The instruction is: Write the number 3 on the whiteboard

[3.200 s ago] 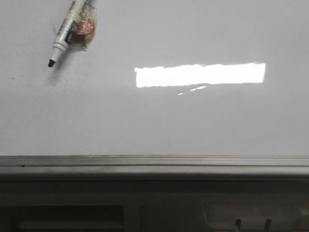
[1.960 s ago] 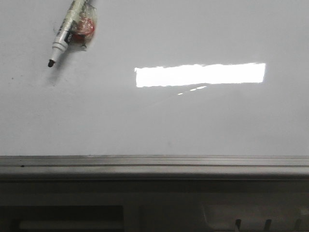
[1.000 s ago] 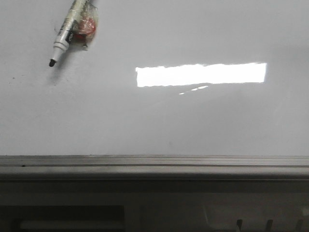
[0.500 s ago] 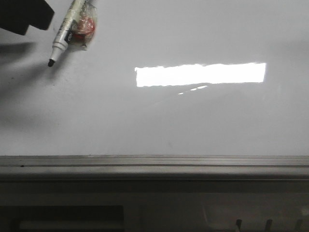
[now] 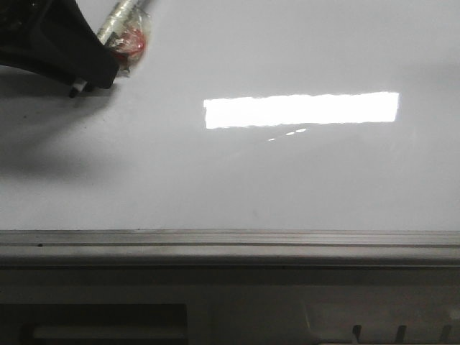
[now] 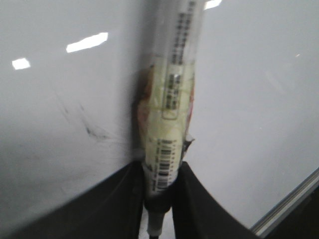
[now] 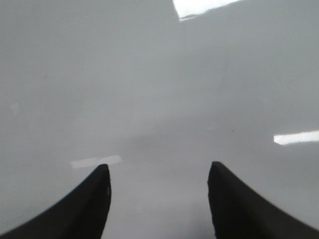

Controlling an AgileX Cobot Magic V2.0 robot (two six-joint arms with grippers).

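Front view shows the left pincer (image 5: 80, 77) down over the marker (image 5: 121, 21), its dark body covering the pen's tip end, with the taped barrel and a red scrap (image 5: 131, 42) sticking out beyond it. Left wrist view gives the closer reading: the two fingers (image 6: 122, 199) stand on either side of the marker's lower barrel, near the cap-less nib, and seem to touch it, though whether they are truly clenched cannot be told. The whiteboard (image 5: 237, 180) lies under everything, with faint old smudges (image 6: 92, 130) just beside the pen; no number 3 is visible on it yet.

The likely trouble is the grip point. The barrel is wrapped in glossy tape, so the pen may slip or swivel between the fingers once lifted, and a hold this close to the nib leaves the long end free to tip. A skewed pen would drag a stray line across the board.

Further right, the right pincer (image 7: 159, 199) hangs released above bare board, fingers well apart, holding nothing.
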